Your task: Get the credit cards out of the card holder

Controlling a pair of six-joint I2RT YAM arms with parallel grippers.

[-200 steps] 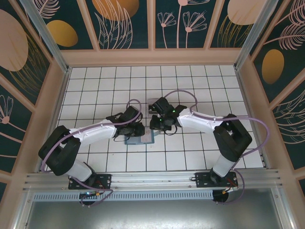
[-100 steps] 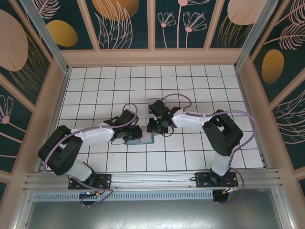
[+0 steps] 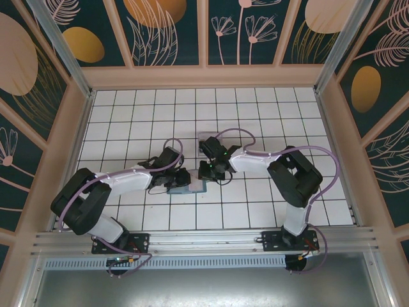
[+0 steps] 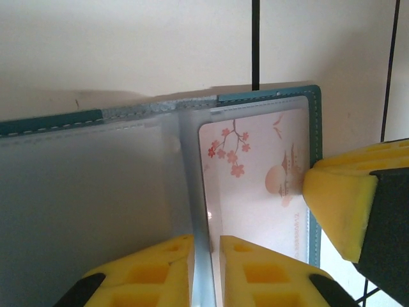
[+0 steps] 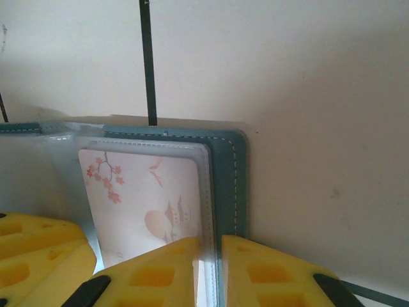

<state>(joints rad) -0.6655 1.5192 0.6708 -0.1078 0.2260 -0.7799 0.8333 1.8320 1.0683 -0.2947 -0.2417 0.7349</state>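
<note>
Left wrist view: what's the left gripper (image 4: 206,272) doing?
– Pinching the card holder's (image 4: 267,97) clear leaf (image 4: 193,204), lower centre, likely steadying it. The blossom-printed credit card (image 4: 255,173) sits pocketed centre-right.
– The right gripper (image 5: 208,268)?
– Nipping that pocket's edge, bottom centre, probably to free the card.

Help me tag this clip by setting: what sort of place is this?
Probably a purpose-built robot test cell: a white gridded tabletop, boxed in by floral printed wall panels, with a left arm and a right arm bolted at an aluminium rail on its near edge.
</note>
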